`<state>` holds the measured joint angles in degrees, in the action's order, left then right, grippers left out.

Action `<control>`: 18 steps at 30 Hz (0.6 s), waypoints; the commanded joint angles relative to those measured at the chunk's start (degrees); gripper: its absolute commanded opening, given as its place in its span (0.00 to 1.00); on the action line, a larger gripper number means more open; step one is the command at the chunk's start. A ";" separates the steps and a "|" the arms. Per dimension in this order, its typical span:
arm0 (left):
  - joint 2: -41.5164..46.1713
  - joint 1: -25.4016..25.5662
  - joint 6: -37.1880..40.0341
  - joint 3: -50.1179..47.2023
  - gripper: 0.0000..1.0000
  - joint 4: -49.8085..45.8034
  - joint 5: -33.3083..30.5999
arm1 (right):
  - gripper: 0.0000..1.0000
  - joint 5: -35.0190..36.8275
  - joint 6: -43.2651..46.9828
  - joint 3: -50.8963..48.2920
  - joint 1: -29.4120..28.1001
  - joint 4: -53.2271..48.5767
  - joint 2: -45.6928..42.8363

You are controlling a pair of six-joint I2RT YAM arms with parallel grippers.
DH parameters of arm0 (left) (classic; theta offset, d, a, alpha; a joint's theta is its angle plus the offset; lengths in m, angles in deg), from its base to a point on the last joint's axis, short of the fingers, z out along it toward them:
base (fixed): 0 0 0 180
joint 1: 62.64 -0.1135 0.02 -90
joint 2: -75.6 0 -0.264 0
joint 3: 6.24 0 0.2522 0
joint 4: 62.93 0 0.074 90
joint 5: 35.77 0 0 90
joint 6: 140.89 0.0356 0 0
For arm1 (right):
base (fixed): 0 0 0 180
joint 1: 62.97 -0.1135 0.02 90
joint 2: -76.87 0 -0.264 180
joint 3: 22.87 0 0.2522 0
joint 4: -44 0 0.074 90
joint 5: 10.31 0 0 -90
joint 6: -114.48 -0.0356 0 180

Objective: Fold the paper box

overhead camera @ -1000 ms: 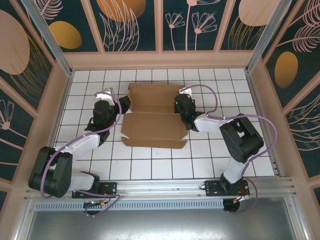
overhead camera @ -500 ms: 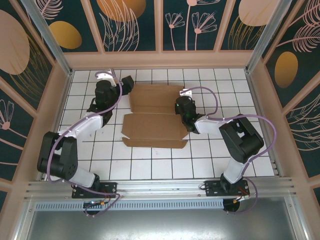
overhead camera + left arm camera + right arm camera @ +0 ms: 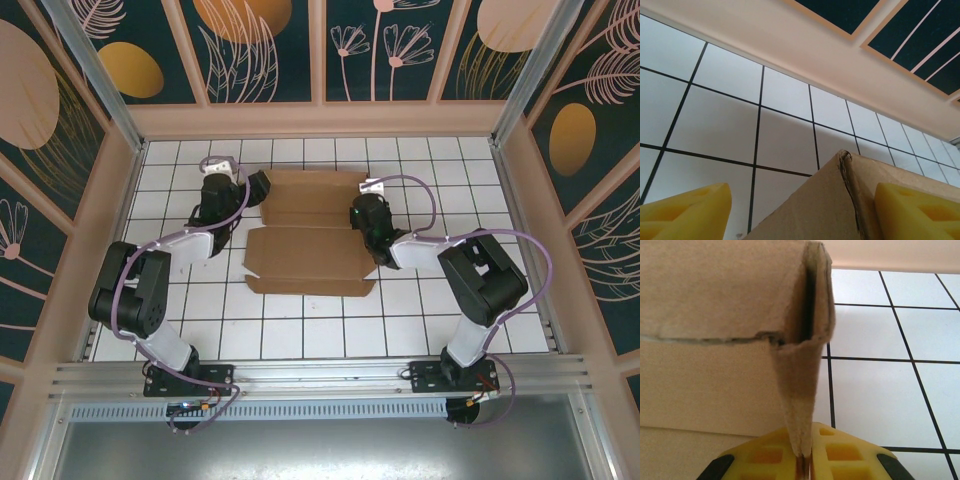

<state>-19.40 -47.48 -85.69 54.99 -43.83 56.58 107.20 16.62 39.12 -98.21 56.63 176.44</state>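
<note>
The paper box (image 3: 310, 240) lies mostly flat on the white tiles, brown and unprinted, with crease lines across it. My left gripper (image 3: 258, 186) is at its back left corner. In the left wrist view a raised cardboard corner (image 3: 825, 210) stands between the spread yellow fingers (image 3: 690, 212), and the left gripper (image 3: 802, 212) is open. My right gripper (image 3: 360, 207) is at the box's right edge. There the right gripper (image 3: 807, 462) is shut on a thin upright flap (image 3: 800, 390) of the paper box (image 3: 715, 315), pinched between the yellow pads.
White tiled floor (image 3: 300, 330) is ringed by a low beige wall (image 3: 320, 120) at the back and sides. The metal rail (image 3: 320, 375) with both arm bases runs along the near edge. Bare tiles lie in front of the box.
My left arm has swung toward the back wall and brought its gripper round to the box's back left corner. The right gripper has stayed on the right flap.
</note>
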 commanded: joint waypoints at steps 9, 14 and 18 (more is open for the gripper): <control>-1.54 -0.13 -0.81 -1.72 0.71 -6.23 -0.32 | 0.71 -8.31 2.49 -6.79 0.35 4.70 -9.92; -1.99 -0.14 -0.10 -0.46 0.71 -7.66 -0.49 | 0.80 -17.33 4.96 -13.24 1.88 11.33 -20.16; -2.61 -0.17 0.31 -0.19 0.71 -7.83 -0.36 | 0.80 -26.27 3.14 -12.90 5.86 11.28 -23.72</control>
<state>-19.44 -47.48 -87.13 55.16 -43.92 56.71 89.32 20.03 26.22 -95.04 64.41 154.45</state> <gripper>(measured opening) 0.709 0.801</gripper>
